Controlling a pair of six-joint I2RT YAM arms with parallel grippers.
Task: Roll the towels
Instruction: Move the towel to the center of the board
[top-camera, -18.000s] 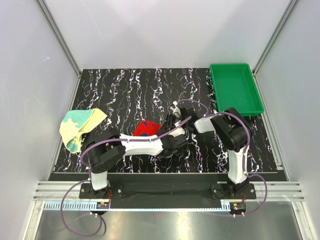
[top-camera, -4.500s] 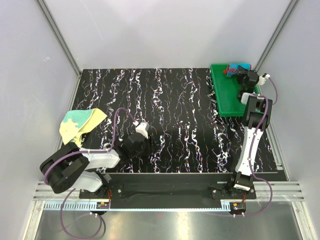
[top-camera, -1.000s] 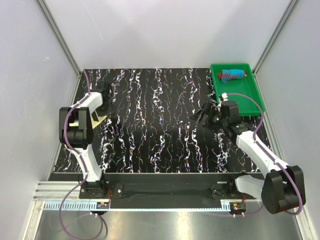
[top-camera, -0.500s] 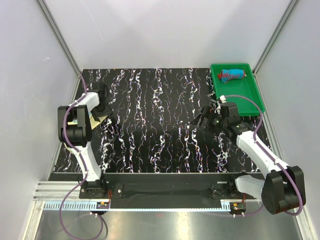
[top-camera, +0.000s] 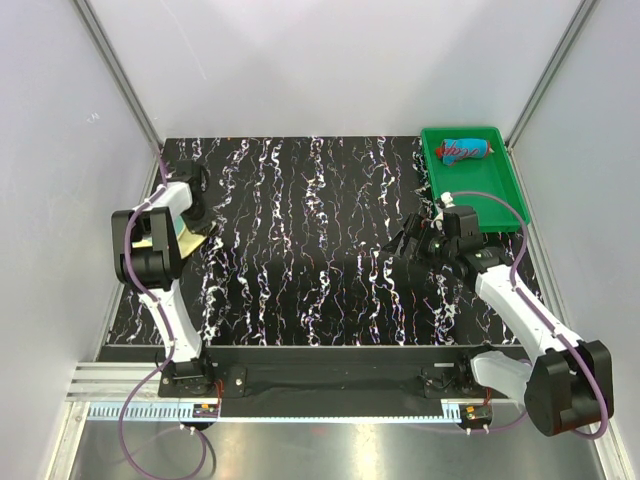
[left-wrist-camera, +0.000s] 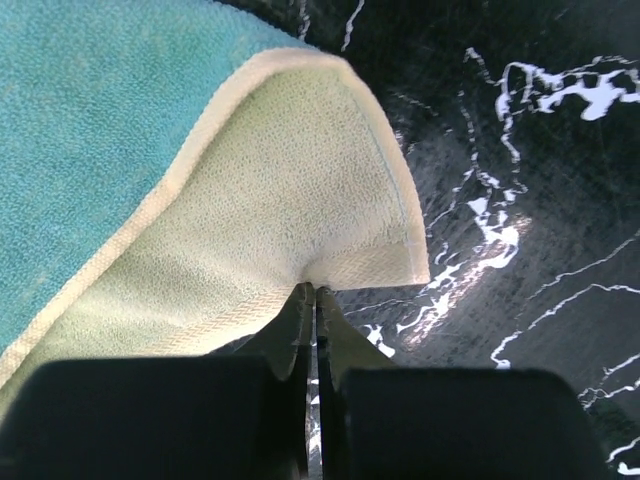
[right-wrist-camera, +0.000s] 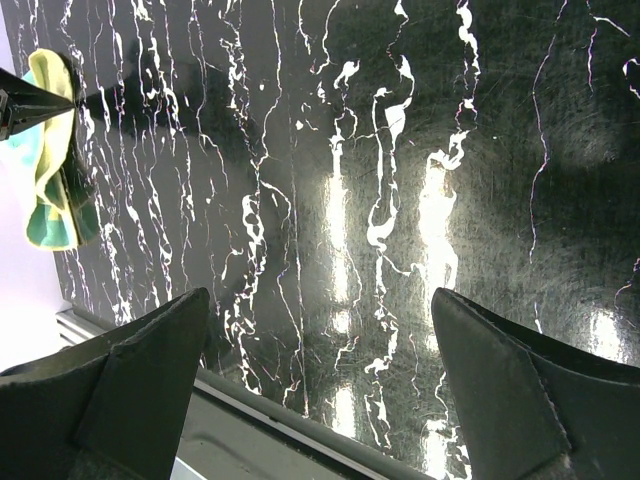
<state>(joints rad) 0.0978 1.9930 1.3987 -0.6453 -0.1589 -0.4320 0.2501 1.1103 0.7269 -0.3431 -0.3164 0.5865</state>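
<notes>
Now the left gripper (left-wrist-camera: 311, 300), fingers pressed together, pinches the hem of the pale yellow towel (left-wrist-camera: 250, 190) near a corner, at the left edge of the top view. The right gripper (right-wrist-camera: 320, 300) hangs spread wide above the table (top-camera: 300, 230) right of centre. The red towel (top-camera: 464, 150) lies rolled in the green tray (top-camera: 500, 205) at upper right.

From this wrist I see the right gripper (right-wrist-camera: 320, 300) with its two dark fingers (right-wrist-camera: 130, 380) spread wide over the black, white-veined desk (right-wrist-camera: 500, 130); glare shines on the desk between them; a yellow and teal towel (right-wrist-camera: 50, 180) lies bunched at the far left edge, a dark tip (right-wrist-camera: 25, 100) touching its top.
</notes>
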